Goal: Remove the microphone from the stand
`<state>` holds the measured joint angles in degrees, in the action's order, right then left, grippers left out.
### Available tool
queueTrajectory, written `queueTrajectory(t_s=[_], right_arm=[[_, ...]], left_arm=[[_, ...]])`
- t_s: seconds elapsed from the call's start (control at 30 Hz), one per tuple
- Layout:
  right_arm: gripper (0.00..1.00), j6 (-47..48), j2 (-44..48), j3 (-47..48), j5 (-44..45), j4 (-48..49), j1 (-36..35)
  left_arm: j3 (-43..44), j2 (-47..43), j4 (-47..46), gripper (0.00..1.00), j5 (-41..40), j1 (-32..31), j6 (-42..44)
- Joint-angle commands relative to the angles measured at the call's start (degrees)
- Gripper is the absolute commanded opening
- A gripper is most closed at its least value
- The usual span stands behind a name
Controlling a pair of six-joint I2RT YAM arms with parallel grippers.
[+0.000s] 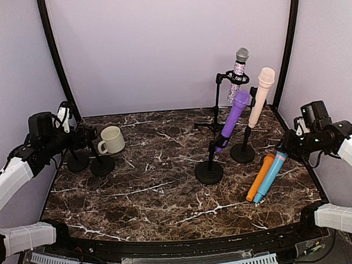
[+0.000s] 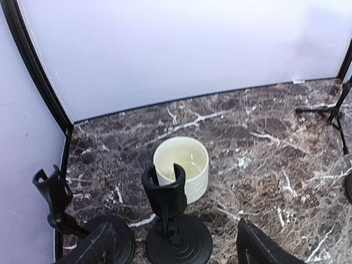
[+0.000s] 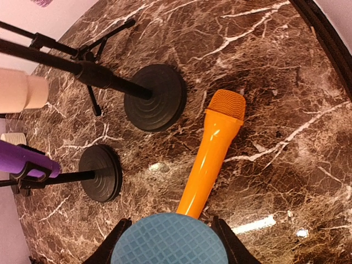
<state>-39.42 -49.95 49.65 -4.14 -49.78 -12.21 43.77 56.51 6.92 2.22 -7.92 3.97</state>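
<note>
Two empty stands sit far left of the purple mic's stand base (image 1: 209,172), which is the landmark for everything here: outer empty stand (image 1: 77,161) and inner empty stand (image 1: 102,165), clips bare.

Left gripper (image 1: 88,137) hangs far left of that base, above the empty pair. On the left wrist camera its fingers (image 2: 104,247) are spread wide either side of the inner empty stand and touch nothing.

Cream mug (image 1: 112,139) is upright, left of the base and further back.

Purple microphone (image 1: 234,117) is clipped in and tilts up to the right from the base.

Behind the base and slightly right, the tripod stand (image 1: 216,108) holds the glitter microphone (image 1: 238,74), which is nearly upright, head up.

Right of the base and a bit back is the peach mic's round base (image 1: 242,153). Peach microphone (image 1: 260,97) is in its clip, leaning right.

Off the stands: orange microphone (image 1: 260,177) lies flat on the marble table (image 1: 156,193), right of the base and slightly nearer the arms. Blue microphone (image 1: 271,177) is just beside it on the far side from the base, roughly parallel.

Right gripper (image 1: 284,149) is furthest right of the base — on the right wrist camera its fingers (image 3: 110,250) press on both sides of the blue mesh head. I can't tell whether the blue mic's tail rests on the table.
</note>
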Motion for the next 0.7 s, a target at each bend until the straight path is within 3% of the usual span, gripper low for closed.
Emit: queueTrajectory(t_s=[0.0, 0.17, 0.4, 0.67], right_arm=[[0.31, 2.0, 0.1, -2.6, -5.5, 2.7, 6.1], [0.30, 1.0, -0.9, -5.2, -8.0, 2.0, 9.5], [0.30, -1.4, -1.4, -3.8, 2.5, -3.4, 9.7], [0.33, -3.4, -5.1, -10.5, 1.9, 5.1, 9.7]], left_arm=[[-1.5, -5.8, -6.2, 0.79, 1.7, -0.1, -0.2], [1.6, -7.0, -10.2, 0.80, 2.9, -0.1, -1.1], [0.4, -5.9, -13.9, 0.80, 3.4, -0.1, 0.6], [-2.3, -10.2, -14.0, 0.80, 0.8, -0.1, 3.7]])
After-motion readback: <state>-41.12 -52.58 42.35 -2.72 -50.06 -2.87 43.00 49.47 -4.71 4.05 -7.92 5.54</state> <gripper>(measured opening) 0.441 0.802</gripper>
